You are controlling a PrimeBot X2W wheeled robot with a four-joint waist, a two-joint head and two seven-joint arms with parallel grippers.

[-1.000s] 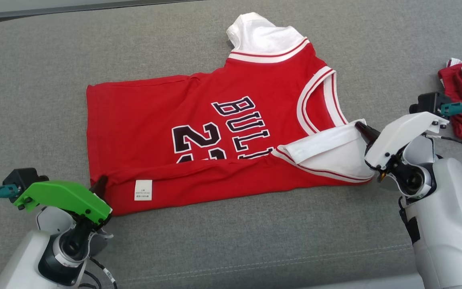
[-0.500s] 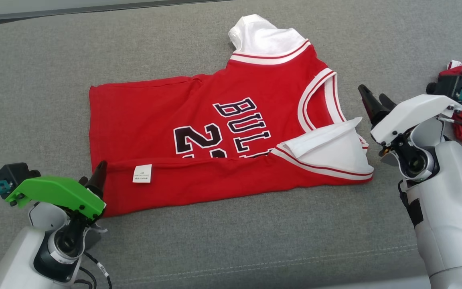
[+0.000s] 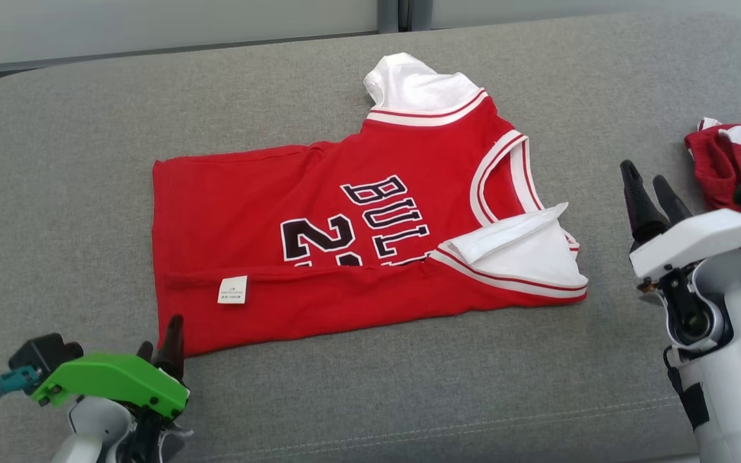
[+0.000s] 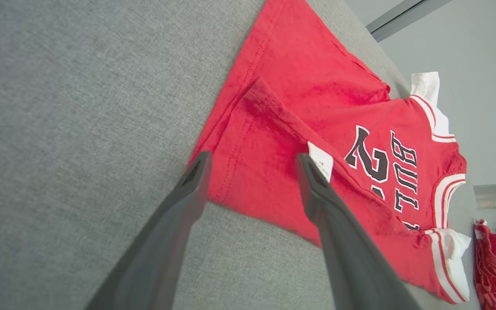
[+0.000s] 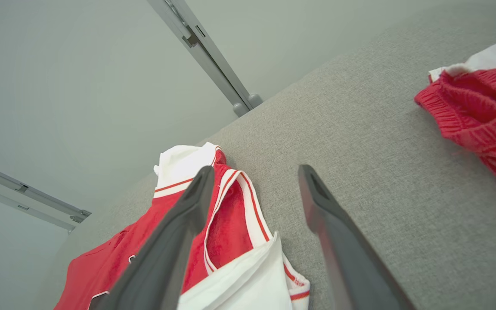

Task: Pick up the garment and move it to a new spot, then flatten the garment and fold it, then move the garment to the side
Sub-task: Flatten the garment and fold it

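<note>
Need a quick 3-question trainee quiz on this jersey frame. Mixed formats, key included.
1. True or false: the right gripper is shut on the jersey.
2. The white label sits: A) on the folded-over near strip, B) at the collar, C) on a sleeve.
3. Fill in: the left gripper, at the jersey's near corner, has its jaws ____.
Key: 1 false; 2 A; 3 open.
</note>
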